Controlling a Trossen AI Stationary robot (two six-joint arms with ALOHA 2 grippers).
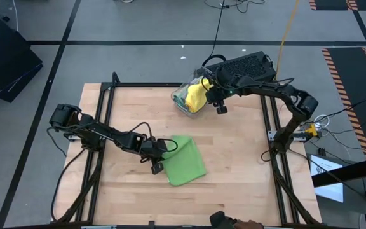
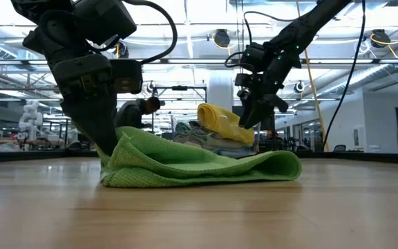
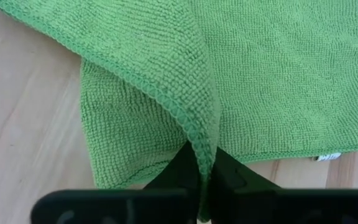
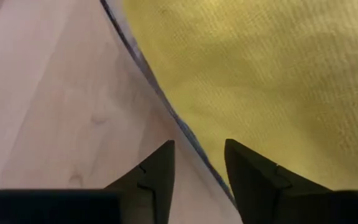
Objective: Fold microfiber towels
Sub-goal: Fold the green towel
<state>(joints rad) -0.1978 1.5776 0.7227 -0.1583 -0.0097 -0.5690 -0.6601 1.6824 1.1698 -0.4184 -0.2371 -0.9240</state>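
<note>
Pale wooden tabletop [image 1: 234, 159] carries the bright green, square microfiber towel [image 1: 186, 160] near its middle, half folded, with one hemmed edge lifted over the rest so the layers can be brought together. That edge is pinched in the fully closed left gripper [image 1: 159, 166], low at the towel's left side. At the far edge, the clear plastic bin [image 1: 184, 102] keeps the waiting cloths together, a yellow microfiber towel [image 1: 197, 94] uppermost; the right gripper [image 1: 220, 109] hovers just beside it, fingers partly open and empty, straddling the bin wall.
</note>
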